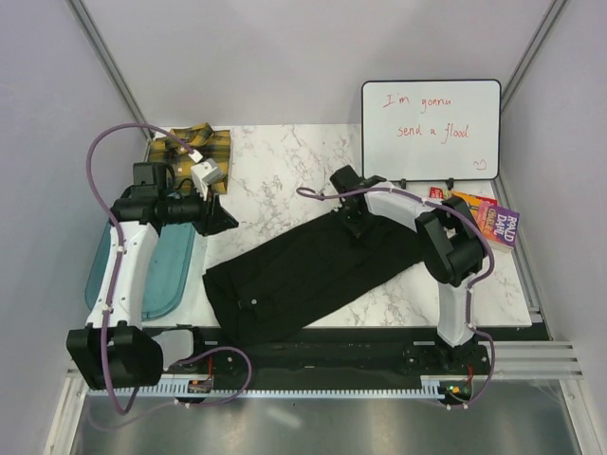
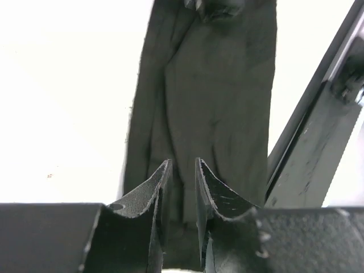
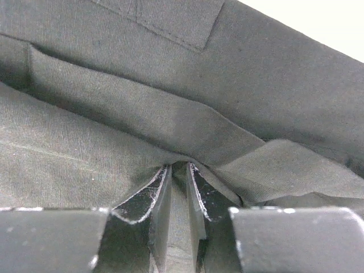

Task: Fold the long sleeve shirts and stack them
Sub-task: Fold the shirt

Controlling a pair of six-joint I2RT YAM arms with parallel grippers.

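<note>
a whiteboard (image 1: pixel 432 128) propped at the far right of the marble table (image 1: pixel 285 166) reads "i'm gonna send a flood" in red marker, with a small heart in its corner. beside it, a purple book (image 1: pixel 496 227) carries the name "roald dahl". two shirts are in view. the black shirt (image 1: pixel 303 275) lies stretched across the table from near left to far right, its near-left end reaching the table's near edge. the plaid shirt (image 1: pixel 194 144) sits bunched in the far left corner, well apart, with bare marble between them. one blue tub (image 1: pixel 166 270) rests at the left edge under the left arm (image 1: pixel 123 256). on the right arm (image 1: pixel 446 246), the right jaws pinch a fold at the black shirt's far-right end. the left jaws stand nearly together, dark cloth showing in the narrow gap; they do not grip it.
</note>
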